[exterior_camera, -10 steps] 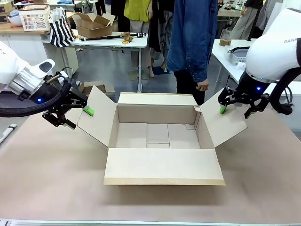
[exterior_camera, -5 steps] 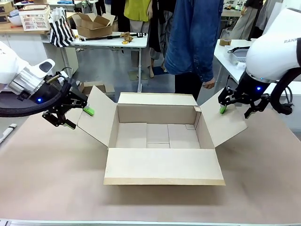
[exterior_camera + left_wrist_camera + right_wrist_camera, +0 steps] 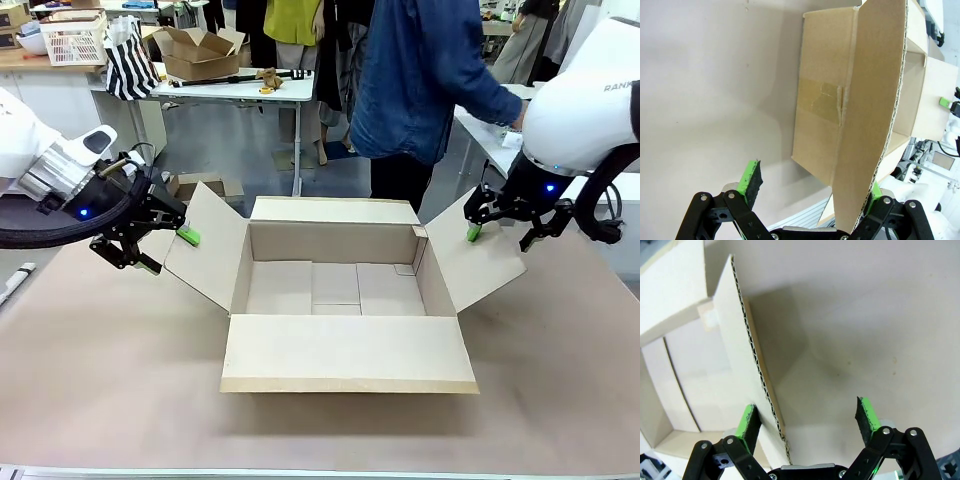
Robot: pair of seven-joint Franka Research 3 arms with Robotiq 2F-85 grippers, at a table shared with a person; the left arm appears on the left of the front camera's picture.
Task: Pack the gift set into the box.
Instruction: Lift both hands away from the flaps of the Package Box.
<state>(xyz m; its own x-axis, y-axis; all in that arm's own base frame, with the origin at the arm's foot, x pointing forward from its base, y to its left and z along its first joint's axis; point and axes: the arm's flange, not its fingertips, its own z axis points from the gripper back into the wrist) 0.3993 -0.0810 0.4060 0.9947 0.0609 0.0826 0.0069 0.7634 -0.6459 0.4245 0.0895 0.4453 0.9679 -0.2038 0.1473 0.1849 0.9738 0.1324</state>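
- an open brown cardboard box sits at the middle of the table, all four flaps folded outward and its cardboard floor panels in plain sight
- the near flap lies almost flat toward the robot; the far flap lies back toward the person; the left flap and right flap slant up and outward
- the left gripper is at the outer edge of the left flap, fingers spread wide; one green pad rests on the flap's inner face, the other finger hangs outside and below it
- in the left wrist view the flap's corrugated edge runs up between the spread fingers of the left gripper, close beside one pad and well apart from the other; a taped seam shows on the box's side wall
- the right gripper straddles the upper edge of the right flap, fingers also wide, not clamped
- in the right wrist view the flap edge stands just beside one pad of the right gripper; whether they touch cannot be told
- a person in a blue denim jacket stands at the far side, one arm stretched right over a white side table
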